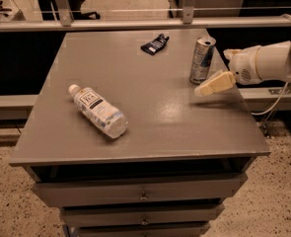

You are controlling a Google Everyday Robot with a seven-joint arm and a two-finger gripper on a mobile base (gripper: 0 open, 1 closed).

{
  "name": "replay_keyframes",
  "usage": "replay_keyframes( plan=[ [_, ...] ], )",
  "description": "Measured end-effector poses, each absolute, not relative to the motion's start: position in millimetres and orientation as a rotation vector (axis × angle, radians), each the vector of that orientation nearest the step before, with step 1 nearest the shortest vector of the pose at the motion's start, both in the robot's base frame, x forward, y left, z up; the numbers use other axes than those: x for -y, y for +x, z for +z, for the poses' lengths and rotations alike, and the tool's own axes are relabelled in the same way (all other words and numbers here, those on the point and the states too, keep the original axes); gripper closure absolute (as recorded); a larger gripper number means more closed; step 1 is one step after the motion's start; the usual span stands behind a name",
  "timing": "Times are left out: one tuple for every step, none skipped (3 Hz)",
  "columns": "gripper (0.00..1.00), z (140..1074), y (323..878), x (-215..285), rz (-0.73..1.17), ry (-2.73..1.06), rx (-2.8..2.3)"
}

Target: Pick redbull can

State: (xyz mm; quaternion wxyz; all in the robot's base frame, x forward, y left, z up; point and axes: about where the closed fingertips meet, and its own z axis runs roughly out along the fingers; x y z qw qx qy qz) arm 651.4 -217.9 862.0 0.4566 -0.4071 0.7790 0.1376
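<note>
The redbull can (pixel 202 60), slim, silver and blue with a shiny top, stands upright near the far right of the grey table (pixel 150 112). My gripper (pixel 213 73) reaches in from the right on a white arm and sits just right of the can, at its lower half. It is open. One cream finger (pixel 215 83) points left in front of the can's base, and the other finger (pixel 230 54) shows behind it. Nothing is held.
A clear plastic bottle with a white cap (pixel 98 111) lies on its side at the table's left middle. A small flat dark blue packet (pixel 155 44) lies at the far edge. A metal rail (pixel 135 23) runs behind the table. Drawers (pixel 144 195) sit below the front edge.
</note>
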Motion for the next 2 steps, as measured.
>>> replay_keyframes(
  plan=[
    [0.00,855,658,198,0.442,-0.959,-1.848],
    [0.16,854,664,182,0.516,-0.913,-1.774]
  ],
)
